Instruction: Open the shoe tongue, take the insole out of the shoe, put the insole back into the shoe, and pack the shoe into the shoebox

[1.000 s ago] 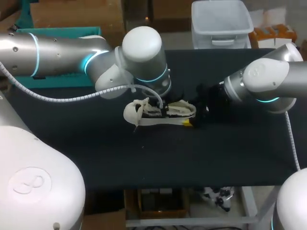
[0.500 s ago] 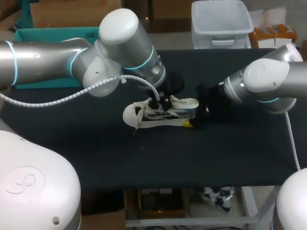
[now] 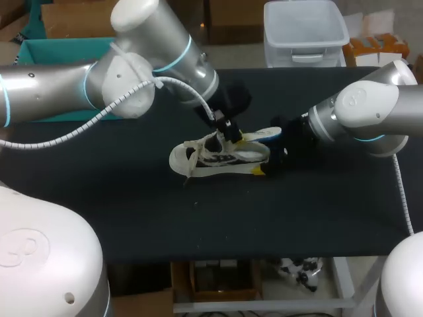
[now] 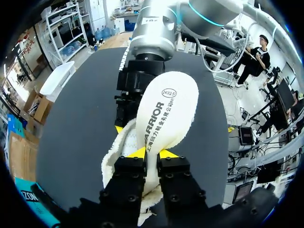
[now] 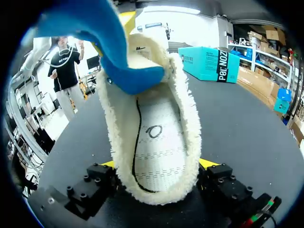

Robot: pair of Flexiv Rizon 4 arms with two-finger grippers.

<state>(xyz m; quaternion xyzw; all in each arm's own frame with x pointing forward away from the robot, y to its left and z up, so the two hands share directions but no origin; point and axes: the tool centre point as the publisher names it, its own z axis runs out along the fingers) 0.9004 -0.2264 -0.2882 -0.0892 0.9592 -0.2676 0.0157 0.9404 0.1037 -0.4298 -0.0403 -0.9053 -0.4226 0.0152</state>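
- Head view: set high above and behind, facing down on the whole table [image 3: 198, 224].
- Left wrist view: close, looking along the left gripper [image 4: 152, 153] over the shoe [image 4: 114, 156] and insole [image 4: 164, 114], toward the right arm [image 4: 156, 33].
- Right wrist view: very close at the heel, facing into the shoe's opening.
- All three views share the shoe and insole.
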